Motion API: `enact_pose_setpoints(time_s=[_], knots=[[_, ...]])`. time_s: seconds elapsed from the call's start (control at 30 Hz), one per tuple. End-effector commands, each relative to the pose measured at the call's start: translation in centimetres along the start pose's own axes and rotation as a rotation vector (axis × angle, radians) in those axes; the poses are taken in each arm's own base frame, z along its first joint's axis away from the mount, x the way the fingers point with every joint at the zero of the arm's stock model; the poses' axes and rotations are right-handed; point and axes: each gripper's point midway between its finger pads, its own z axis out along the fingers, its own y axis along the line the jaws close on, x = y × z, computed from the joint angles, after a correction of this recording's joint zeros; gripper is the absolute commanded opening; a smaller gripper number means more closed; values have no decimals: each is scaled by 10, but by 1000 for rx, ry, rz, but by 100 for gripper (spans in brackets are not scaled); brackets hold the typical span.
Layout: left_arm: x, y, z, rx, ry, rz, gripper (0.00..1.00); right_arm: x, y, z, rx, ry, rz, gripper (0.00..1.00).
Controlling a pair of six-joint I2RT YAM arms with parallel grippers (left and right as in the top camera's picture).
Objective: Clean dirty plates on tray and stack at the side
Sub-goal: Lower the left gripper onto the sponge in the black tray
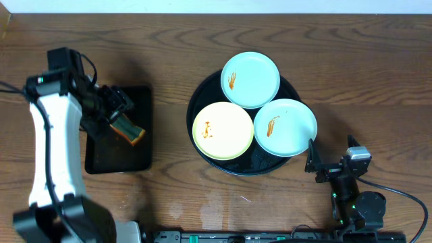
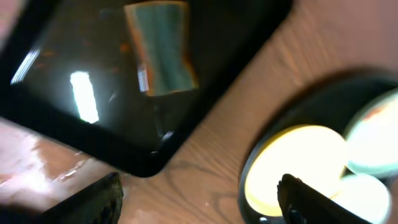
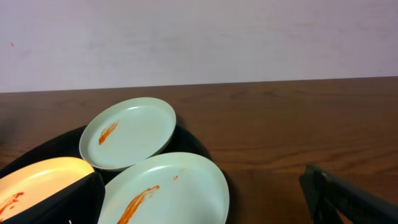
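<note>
Closest to the robot's base, the right gripper (image 1: pixel 322 163) hovered well above the wood-grain tabletop (image 1: pixel 351 61), just beside the near right rim of the round black tray (image 1: pixel 251 164). Its jaws were spread wide and empty, and its wrist view looked between them at the plates.

All 3 plates lay on that tray. The yellow plate (image 1: pixel 223 130) sat at the near left with a small orange-brown smear (image 1: pixel 206 128) toward its left side. The nearer mint plate (image 1: pixel 285 127) sat at the near right, with 1 long streak across its middle and its right edge reaching past the tray's rim. Behind them, the farther mint plate (image 1: pixel 250 79) carried a streak on its left half, and its near rim met both other plates.

Well apart on the left, the left gripper (image 2: pixel 199 186) hovered above the rectangular black tray (image 1: pixel 108 158), jaws wide and holding nothing. A sponge (image 1: pixel 128 130) lay on that tray, apart from the fingers.
</note>
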Motion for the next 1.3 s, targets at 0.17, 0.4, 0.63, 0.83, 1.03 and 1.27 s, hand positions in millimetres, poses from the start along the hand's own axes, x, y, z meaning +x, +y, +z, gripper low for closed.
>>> enact_pose_setpoints(time_s=[0.17, 0.4, 0.63, 0.83, 1.03, 1.27], knots=[[-35, 21, 40, -185, 7, -71, 81, 1, -2, 0, 8, 1, -9, 99], [-44, 20, 63, -183, 8, -70, 80, 1, -2, 0, 8, 1, -9, 99], [-41, 26, 83, -217, 65, -78, 79, 1, -2, 0, 9, 1, -9, 99], [-33, 38, 113, -277, 165, -90, 79, 1, -2, 0, 8, 1, -9, 99], [-26, 49, 142, -327, 252, -94, 68, 1, -2, 0, 9, 1, -9, 99], [-20, 56, 159, -356, 309, -80, 67, 1, -2, 0, 9, 1, -9, 99]])
